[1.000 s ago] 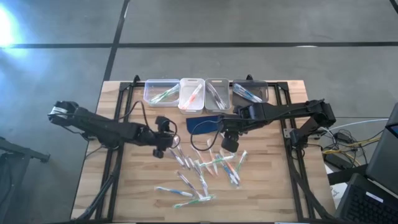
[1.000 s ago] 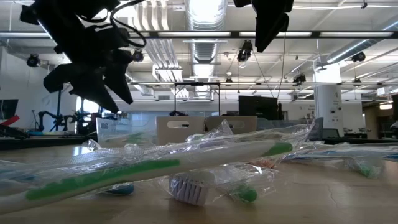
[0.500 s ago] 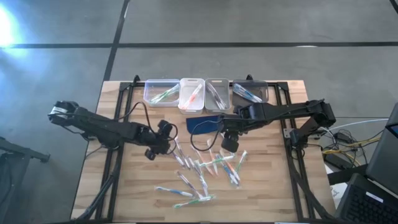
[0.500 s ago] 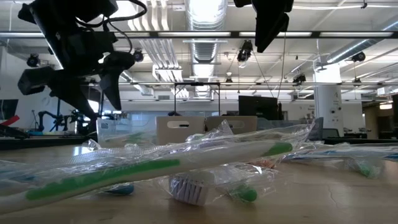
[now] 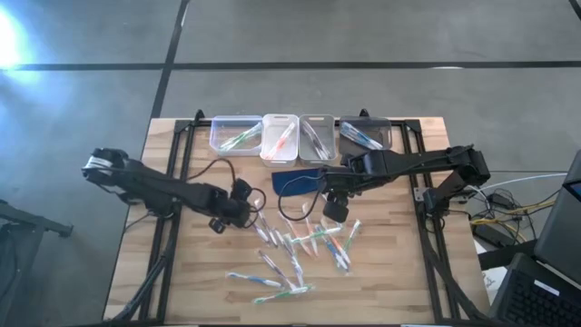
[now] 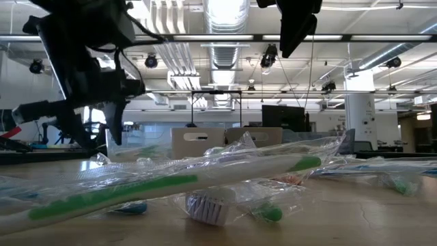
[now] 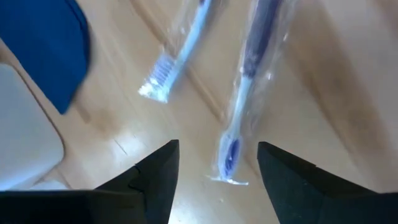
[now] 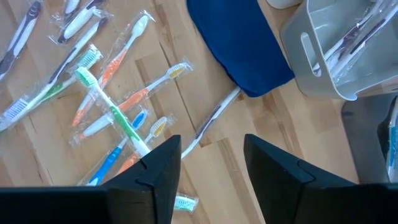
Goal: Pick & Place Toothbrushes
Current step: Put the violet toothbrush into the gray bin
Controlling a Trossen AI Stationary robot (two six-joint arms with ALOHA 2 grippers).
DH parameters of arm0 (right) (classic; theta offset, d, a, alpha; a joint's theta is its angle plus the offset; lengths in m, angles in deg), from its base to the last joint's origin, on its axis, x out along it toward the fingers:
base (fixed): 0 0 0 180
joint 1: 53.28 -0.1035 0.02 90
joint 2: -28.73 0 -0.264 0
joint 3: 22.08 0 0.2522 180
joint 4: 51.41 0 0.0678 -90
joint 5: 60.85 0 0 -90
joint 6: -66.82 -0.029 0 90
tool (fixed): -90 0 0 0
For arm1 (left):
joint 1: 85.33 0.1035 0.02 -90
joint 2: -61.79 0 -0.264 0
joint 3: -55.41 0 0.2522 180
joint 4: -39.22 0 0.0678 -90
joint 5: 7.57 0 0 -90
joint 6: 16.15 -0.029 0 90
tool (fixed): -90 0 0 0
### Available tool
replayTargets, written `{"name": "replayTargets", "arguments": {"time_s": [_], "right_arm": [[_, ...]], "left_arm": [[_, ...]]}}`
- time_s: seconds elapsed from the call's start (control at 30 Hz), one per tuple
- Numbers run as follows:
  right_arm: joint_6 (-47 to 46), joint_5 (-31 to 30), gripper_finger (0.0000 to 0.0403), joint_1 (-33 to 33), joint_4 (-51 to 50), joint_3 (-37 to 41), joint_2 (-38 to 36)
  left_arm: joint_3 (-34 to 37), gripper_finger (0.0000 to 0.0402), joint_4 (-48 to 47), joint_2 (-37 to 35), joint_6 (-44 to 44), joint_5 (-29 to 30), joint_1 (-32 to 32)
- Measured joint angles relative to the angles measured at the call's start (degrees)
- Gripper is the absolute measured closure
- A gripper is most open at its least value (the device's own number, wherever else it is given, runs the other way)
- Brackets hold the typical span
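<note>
Toothbrushes (image 5: 300,247) lie wrapped, no writing legible; left gripper (image 7: 217,163) and right gripper (image 8: 211,155) jaws apart, empty.

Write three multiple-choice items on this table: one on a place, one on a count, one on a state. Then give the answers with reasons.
1. Where is the blue pad?
A. in a bin
B. on the table below the bins
C. on the floor

2. How many bins stand in the row?
A. two
B. four
C. six

3. The left gripper's fingers are:
A. open above a toothbrush
B. shut on a toothbrush
C. out of view

B: it lies flat below the row.
B: four stand side by side.
A: gap shows, nothing held.
</note>
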Motion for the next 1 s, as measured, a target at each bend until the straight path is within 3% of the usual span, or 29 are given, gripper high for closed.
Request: {"name": "replayTargets", "arguments": {"time_s": [0.5,1.0], "right_arm": [[0.0,-1.4,0.0218,0.0,0.1,0.0,0.0],[0.0,-1.3,0.0249,0.0,0.1,0.0,0.0]], "left_arm": [[-0.3,0.0205,-0.5,8.5,-0.1,2.0,0.3],[0.1,0.0293,-0.1,6.9,-2.0,1.5,0.3]]}}
